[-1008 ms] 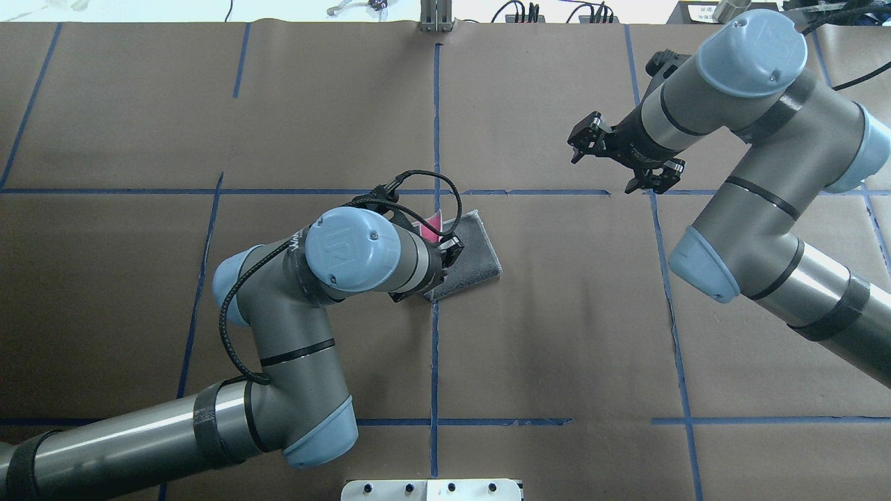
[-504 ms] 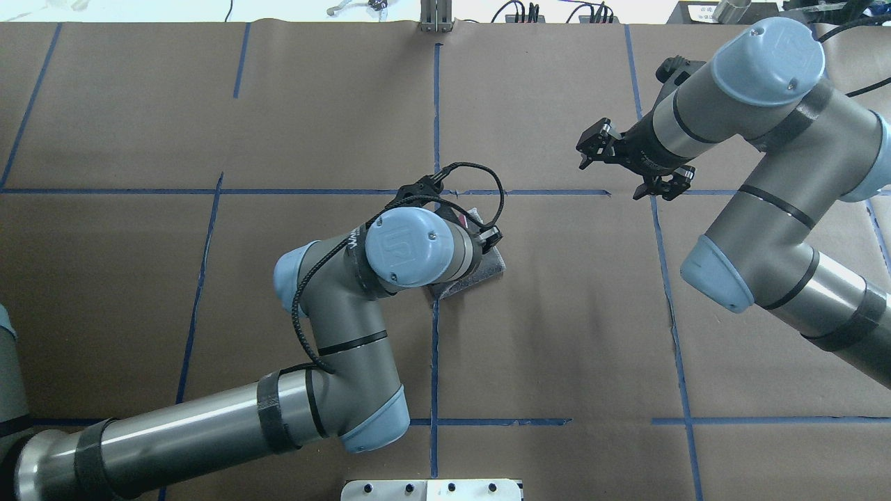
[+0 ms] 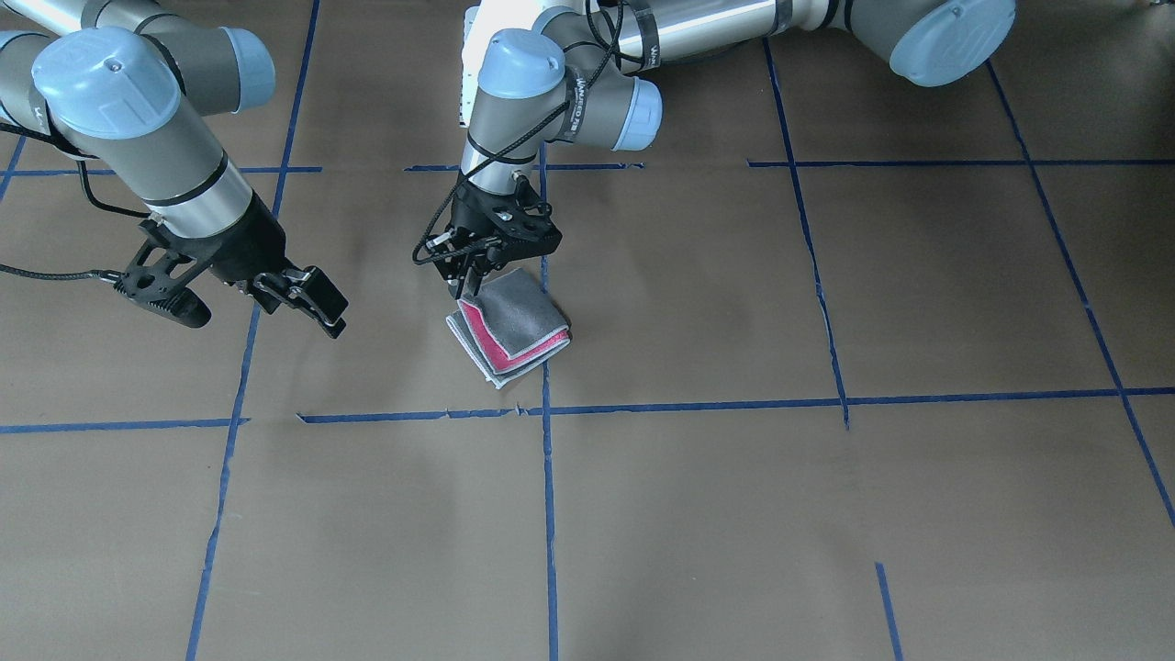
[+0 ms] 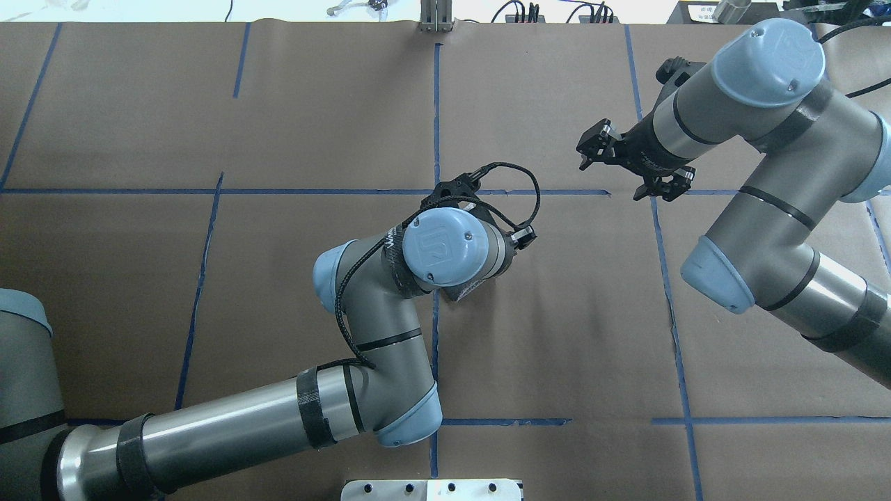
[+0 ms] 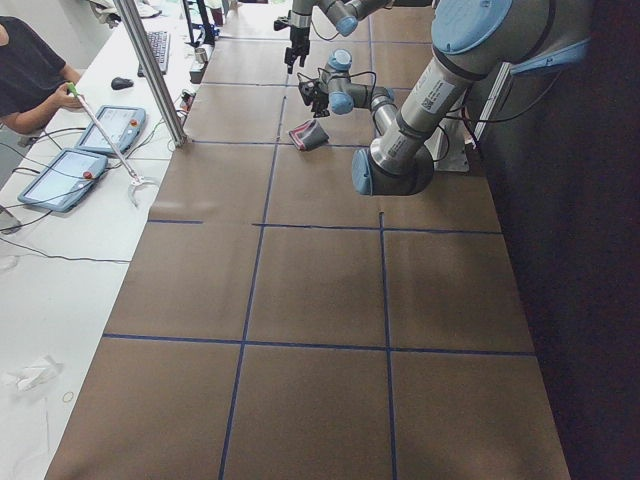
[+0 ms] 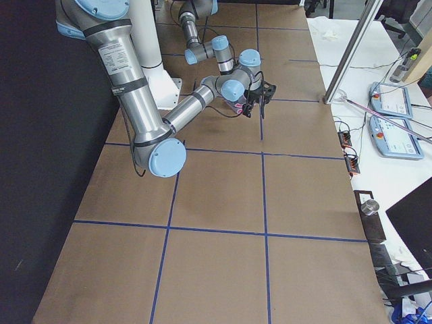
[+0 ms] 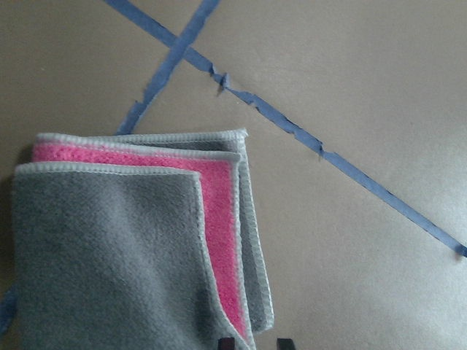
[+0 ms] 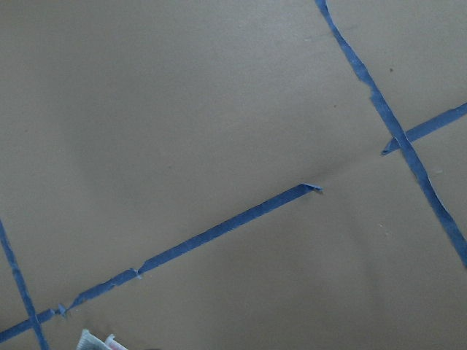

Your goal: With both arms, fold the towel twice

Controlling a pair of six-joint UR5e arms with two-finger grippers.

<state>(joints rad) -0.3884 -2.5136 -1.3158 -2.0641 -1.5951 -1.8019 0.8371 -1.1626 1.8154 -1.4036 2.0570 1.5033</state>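
Below the tips of the left gripper [image 3: 466, 290], the towel [image 3: 514, 319] lies on the table as a small folded square. It is grey on top, and a pink layer and white stitched edging show along its open edges. The gripper points down at a slant at one corner. In the left wrist view its two fingertips [image 7: 227, 343] stand slightly apart above that corner's edge. The towel spreads away from the gripper, flat on the surface

The right gripper [image 3: 260, 319] hangs above the table, well apart from both the towel and the left gripper, its fingers spread wide

Brown paper [image 3: 734, 514] covers the whole table, marked into large squares by blue tape lines [image 3: 698, 405]; one line runs under the towel's edge. Past the grippers, on the side away from the robot, a white bench [image 5: 45, 300] carries two tablet-like pendants [image 5: 60, 178] and cables. A slanted metal post [image 5: 150, 70] rises beside it, and a person in a dark top [image 5: 25, 70] sits at its far end
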